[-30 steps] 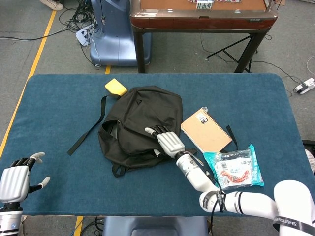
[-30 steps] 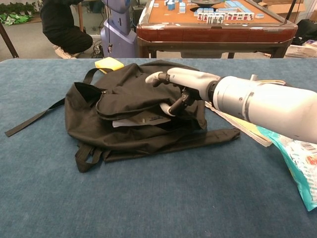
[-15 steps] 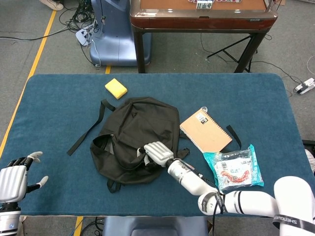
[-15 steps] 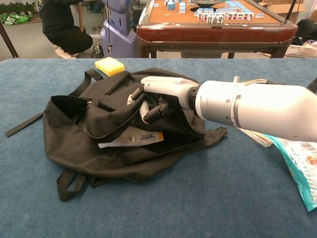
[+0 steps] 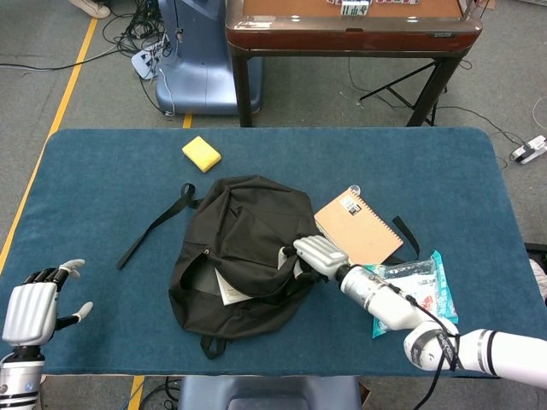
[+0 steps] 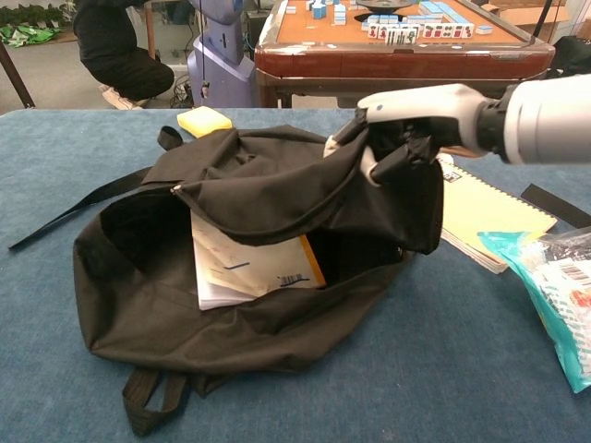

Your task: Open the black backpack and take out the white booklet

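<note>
Blue-clothed table [image 5: 102,171] carrying a black backpack [image 5: 239,231] at mid-table, seen from head and chest cameras. Compared with half a second ago, the right hand [image 6: 406,125] has pulled the bag's upper flap up and toward the robot's right; its fingers stay clamped on a fold of the black fabric. The mouth, then only a narrow slit, now gapes wide. A white booklet [image 6: 245,268] lies inside the opening, a good part of it exposed, its lower corner with the orange band resting on the inner lining. The opening step thus appears essentially done, and the booklet looks reachable, though the flap probably falls shut if released.

The left hand [image 5: 34,312] hovers at the near left edge of the table, fingers spread and holding nothing, well apart from the bag; bare cloth lies between it and the opening, offering a free approach. A loose strap [image 5: 154,226] trails from the bag toward the left. A spiral notebook [image 5: 359,226] lies just beside the bag on the right, with a plastic packet [image 5: 419,286] near it, so room on that side is tight. A yellow sponge [image 5: 201,154] sits beyond the bag, apart from it.
</note>
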Tool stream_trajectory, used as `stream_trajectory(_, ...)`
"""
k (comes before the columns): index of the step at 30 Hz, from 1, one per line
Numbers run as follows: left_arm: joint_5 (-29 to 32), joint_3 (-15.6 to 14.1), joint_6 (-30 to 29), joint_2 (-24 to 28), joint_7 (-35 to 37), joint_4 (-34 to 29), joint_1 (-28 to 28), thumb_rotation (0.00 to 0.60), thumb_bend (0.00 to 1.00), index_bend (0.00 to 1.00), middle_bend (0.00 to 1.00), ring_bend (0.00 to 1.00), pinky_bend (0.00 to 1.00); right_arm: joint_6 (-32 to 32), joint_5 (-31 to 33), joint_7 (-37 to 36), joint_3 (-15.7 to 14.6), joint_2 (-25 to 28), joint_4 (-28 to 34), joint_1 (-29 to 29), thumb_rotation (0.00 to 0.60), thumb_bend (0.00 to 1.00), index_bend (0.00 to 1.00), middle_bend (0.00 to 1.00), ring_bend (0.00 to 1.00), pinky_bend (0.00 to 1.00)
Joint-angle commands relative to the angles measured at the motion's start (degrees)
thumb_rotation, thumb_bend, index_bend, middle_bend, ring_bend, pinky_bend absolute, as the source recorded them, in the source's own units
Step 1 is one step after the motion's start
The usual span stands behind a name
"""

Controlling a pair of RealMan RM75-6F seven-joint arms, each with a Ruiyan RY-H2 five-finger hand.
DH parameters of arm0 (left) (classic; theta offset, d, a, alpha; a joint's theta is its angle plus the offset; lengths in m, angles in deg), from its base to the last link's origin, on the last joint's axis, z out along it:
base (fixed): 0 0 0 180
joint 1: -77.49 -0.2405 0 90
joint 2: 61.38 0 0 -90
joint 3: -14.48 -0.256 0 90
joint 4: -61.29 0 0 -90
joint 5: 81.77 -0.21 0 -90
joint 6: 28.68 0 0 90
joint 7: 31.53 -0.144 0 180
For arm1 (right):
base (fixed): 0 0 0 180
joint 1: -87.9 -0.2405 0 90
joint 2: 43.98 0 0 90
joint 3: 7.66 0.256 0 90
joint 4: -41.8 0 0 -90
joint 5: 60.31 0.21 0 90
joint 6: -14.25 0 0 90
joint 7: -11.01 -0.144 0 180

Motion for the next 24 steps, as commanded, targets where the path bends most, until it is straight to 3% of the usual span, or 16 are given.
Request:
stream_trajectory(1, 0.2, 0.3, 0.8, -0.1, -0.3, -0.4, 0.6, 0.600, 0.16, 0.34, 0.42, 0.36, 0.34, -2.2, -1.7, -3.4, 0.3, 0.9, -1.8, 1.8, 0.600, 0.91, 0.66, 0.48, 0.34, 0.34)
stream_trajectory(10, -2.7, 1.5, 4.4, 0.2, 2.4, 0.0, 4.6, 0.600, 0.16, 0.35, 0.42, 0.36, 0.34, -8.8, 1.5, -5.1, 1.2, -3.5, -9.7, 2.5, 0.600, 0.90, 0.66, 0.46, 0.34, 0.34)
stream_trajectory(19, -13.9, 1.5, 11.4, -0.5, 10.8, 4.3, 13.3, 0.600, 0.16, 0.37, 0.42, 0.36, 0.34, -12.7, 5.9, 0.1, 0.8, -9.3, -11.0, 0.7, 0.600, 0.89, 0.66, 0.43, 0.34, 0.34)
stream_trajectory(24, -19.7, 0.8, 13.0, -3.4, 15.1, 7.8, 17.6, 0.600, 0.16, 0.38, 0.45, 0.36, 0.34, -15.9, 8.9, 3.1, 1.4, -12.0, -11.4, 0.2, 0.600, 0.89, 0.66, 0.43, 0.33, 0.34)
